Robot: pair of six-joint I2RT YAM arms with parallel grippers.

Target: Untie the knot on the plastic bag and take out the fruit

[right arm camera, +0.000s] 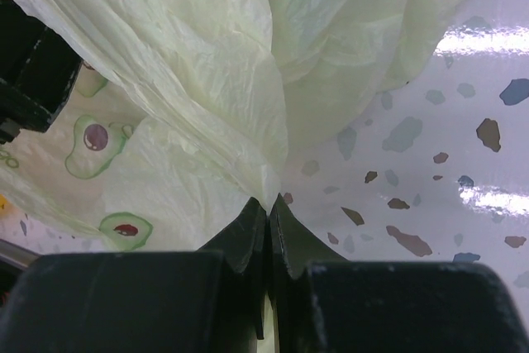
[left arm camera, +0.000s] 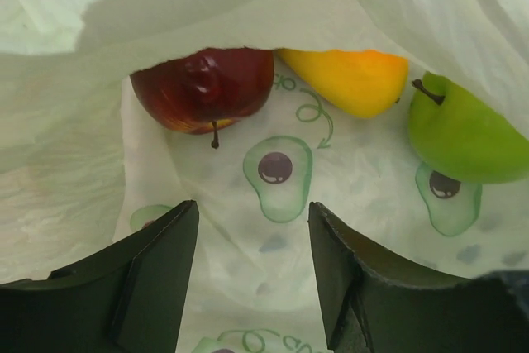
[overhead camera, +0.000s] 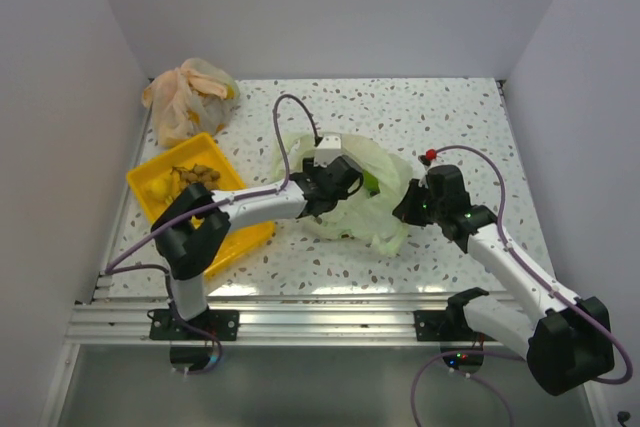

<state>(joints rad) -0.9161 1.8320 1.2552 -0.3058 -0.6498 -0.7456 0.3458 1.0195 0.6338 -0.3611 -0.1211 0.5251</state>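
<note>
The pale green plastic bag [overhead camera: 375, 182] lies open in the middle of the table. My left gripper [overhead camera: 322, 192] is inside its mouth, open and empty [left arm camera: 252, 229]. Just ahead of it in the left wrist view lie a dark red apple [left arm camera: 205, 88], an orange-yellow fruit [left arm camera: 351, 80] and a green round fruit [left arm camera: 463, 134]. My right gripper [overhead camera: 410, 209] is shut on the bag's right edge [right arm camera: 269, 204] and holds the film [right arm camera: 207, 80] up. The yellow tray [overhead camera: 150, 209] at the left holds a yellow fruit [overhead camera: 160, 188] and a brown cluster [overhead camera: 195, 176].
An orange-beige plastic bag [overhead camera: 185, 97] lies at the back left, behind the tray. White walls close in the table on the left, back and right. The aluminium rail [overhead camera: 320, 319] runs along the near edge.
</note>
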